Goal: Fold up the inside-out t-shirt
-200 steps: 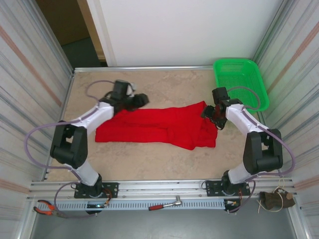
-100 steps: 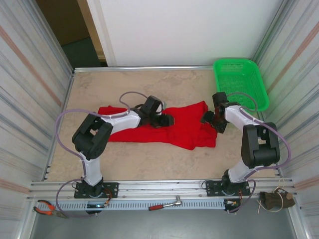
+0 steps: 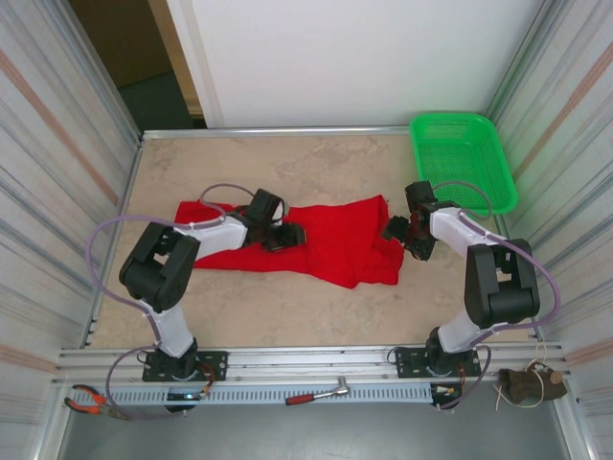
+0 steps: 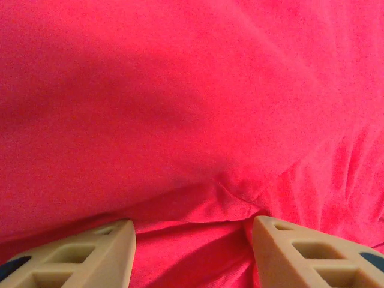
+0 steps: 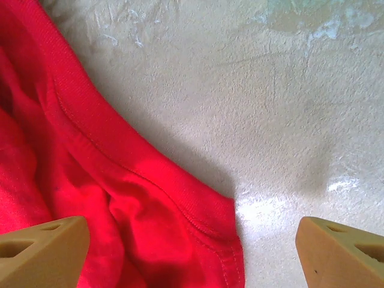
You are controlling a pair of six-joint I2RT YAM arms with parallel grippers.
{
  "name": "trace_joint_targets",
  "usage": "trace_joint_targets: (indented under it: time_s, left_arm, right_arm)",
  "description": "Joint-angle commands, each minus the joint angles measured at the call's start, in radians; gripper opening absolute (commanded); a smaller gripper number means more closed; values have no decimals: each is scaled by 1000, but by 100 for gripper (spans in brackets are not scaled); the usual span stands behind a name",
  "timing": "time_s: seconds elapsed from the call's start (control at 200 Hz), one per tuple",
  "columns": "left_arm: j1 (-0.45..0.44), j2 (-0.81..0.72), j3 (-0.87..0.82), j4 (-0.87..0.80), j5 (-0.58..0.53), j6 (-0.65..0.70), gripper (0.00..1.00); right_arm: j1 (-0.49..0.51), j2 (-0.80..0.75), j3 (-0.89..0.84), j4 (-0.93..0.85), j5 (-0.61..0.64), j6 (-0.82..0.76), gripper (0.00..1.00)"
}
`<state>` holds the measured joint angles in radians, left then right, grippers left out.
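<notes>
Item: inside-out t-shirt (image 3: pixel 326 244), bright red, lying crumpled and stretched lengthwise across the middle of the bench (image 3: pixel 316 168).

Upon it: left end effector (image 3: pixel 292 236), low over the shirt's left half. Its fingers (image 4: pixel 90 252) stand partly apart with cloth bunched between them. Whether it grips the cloth or only touches it cannot be told.

At its right edge: right end effector (image 3: pixel 406 235), spread wide and holding nothing. A stitched hem corner lies between its fingertips on bare bench.

Further out: green mesh basket (image 3: pixel 463 158) — far right corner, well apart from the shirt.
</notes>
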<state>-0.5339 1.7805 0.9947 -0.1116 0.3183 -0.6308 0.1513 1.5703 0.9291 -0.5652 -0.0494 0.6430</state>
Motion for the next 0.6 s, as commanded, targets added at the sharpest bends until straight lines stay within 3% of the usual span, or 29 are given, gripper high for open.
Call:
trace_joint_targets:
  time_s: [0.0,0.271,0.591]
  left_arm:
    - [-7,-75,40,-33,15,47,55]
    - [-63,8,190,-33,92,68,55]
    - [-88,135,133,39,115,27,55]
  right_arm:
    - [5,21,14,18,-8,4,88]
    - [42,77,22,76,-88,9,89]
    - [126,113,22,173,-209,65,86]
